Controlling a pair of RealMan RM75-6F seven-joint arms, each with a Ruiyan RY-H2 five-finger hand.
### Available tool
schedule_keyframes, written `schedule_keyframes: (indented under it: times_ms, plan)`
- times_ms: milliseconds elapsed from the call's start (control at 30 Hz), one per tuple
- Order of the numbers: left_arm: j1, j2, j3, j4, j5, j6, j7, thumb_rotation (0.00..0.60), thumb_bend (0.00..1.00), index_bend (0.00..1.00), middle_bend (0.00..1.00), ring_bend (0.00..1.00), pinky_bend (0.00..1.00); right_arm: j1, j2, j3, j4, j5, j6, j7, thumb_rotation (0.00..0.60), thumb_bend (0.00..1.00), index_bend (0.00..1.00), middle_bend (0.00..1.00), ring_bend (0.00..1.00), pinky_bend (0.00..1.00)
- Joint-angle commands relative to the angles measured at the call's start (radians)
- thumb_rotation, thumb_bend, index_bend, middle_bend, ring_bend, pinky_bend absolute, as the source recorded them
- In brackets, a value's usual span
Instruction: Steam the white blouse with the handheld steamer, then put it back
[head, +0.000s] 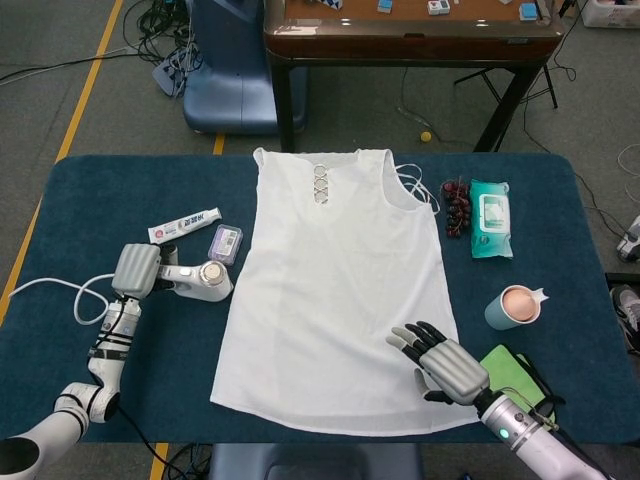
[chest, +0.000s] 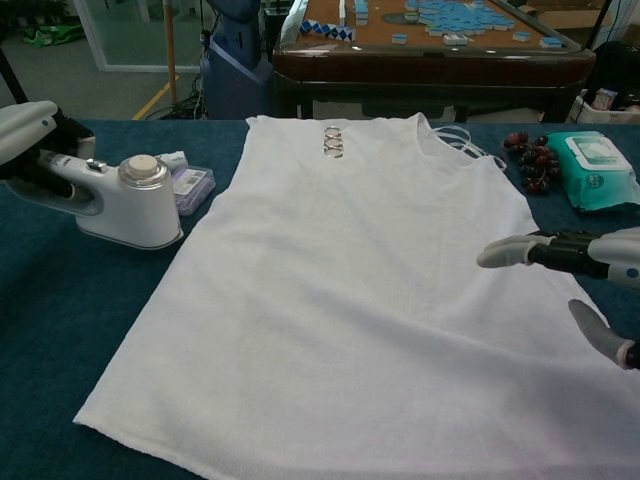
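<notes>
The white blouse (head: 340, 280) (chest: 360, 290) lies flat on the blue table, neckline away from me. The white handheld steamer (head: 205, 282) (chest: 130, 203) stands on the cloth just left of the blouse's edge. My left hand (head: 136, 270) (chest: 30, 135) grips its handle. A white cord (head: 60, 290) trails off to the left. My right hand (head: 445, 365) (chest: 580, 270) hovers over the blouse's lower right corner, fingers spread, holding nothing.
A toothpaste tube (head: 185, 226) and a small purple box (head: 225, 243) (chest: 188, 185) lie behind the steamer. Grapes (head: 456, 205), a wipes pack (head: 491, 217) (chest: 595, 168), a cup (head: 512, 306) and a green cloth (head: 515, 375) sit at the right.
</notes>
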Motion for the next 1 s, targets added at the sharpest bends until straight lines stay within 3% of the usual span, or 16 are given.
schedule_keyframes:
  times_ms: [33, 200, 300, 400, 467, 667, 800, 1000]
  plan:
    - [0.004, 0.003, 0.004, -0.004, 0.001, -0.003, 0.001, 0.6, 0.2, 0.88, 0.78, 0.66, 0.64, -0.005, 0.031, 0.007, -0.029, -0.018, 0.024, -0.009, 0.492, 0.78, 0.0, 0.07, 0.0, 0.0]
    - [0.005, -0.001, 0.004, 0.005, -0.003, -0.021, -0.009, 0.6, 0.2, 0.81, 0.74, 0.63, 0.64, -0.015, 0.062, 0.011, -0.056, -0.025, 0.047, -0.022, 0.491, 0.77, 0.0, 0.07, 0.0, 0.0]
    - [0.005, 0.005, 0.008, 0.0, -0.003, -0.039, 0.0, 0.6, 0.2, 0.67, 0.64, 0.56, 0.64, -0.02, 0.071, 0.013, -0.063, -0.033, 0.06, -0.021, 0.492, 0.77, 0.0, 0.07, 0.0, 0.0]
    - [0.005, 0.019, 0.011, -0.019, -0.006, -0.06, 0.015, 0.6, 0.2, 0.49, 0.47, 0.44, 0.61, -0.022, 0.077, 0.016, -0.064, -0.037, 0.064, -0.018, 0.492, 0.77, 0.0, 0.07, 0.0, 0.0]
    - [0.006, 0.031, 0.011, -0.041, -0.012, -0.074, 0.03, 0.6, 0.19, 0.35, 0.31, 0.31, 0.52, -0.023, 0.079, 0.017, -0.063, -0.039, 0.065, -0.015, 0.493, 0.76, 0.0, 0.07, 0.0, 0.0]
    - [0.013, 0.084, 0.005, -0.131, -0.036, -0.111, 0.107, 0.6, 0.13, 0.02, 0.02, 0.07, 0.26, -0.023, 0.076, 0.021, -0.055, -0.047, 0.066, 0.001, 0.493, 0.75, 0.0, 0.07, 0.0, 0.0]
    - [0.023, 0.121, 0.001, -0.196, -0.051, -0.119, 0.144, 0.6, 0.11, 0.0, 0.0, 0.01, 0.17, -0.024, 0.069, 0.023, -0.039, -0.043, 0.062, 0.02, 0.492, 0.75, 0.0, 0.07, 0.0, 0.0]
    - [0.042, 0.165, 0.003, -0.273, -0.073, -0.124, 0.24, 0.6, 0.04, 0.0, 0.0, 0.0, 0.09, -0.026, 0.061, 0.025, -0.023, -0.044, 0.061, 0.037, 0.492, 0.75, 0.0, 0.07, 0.0, 0.0]
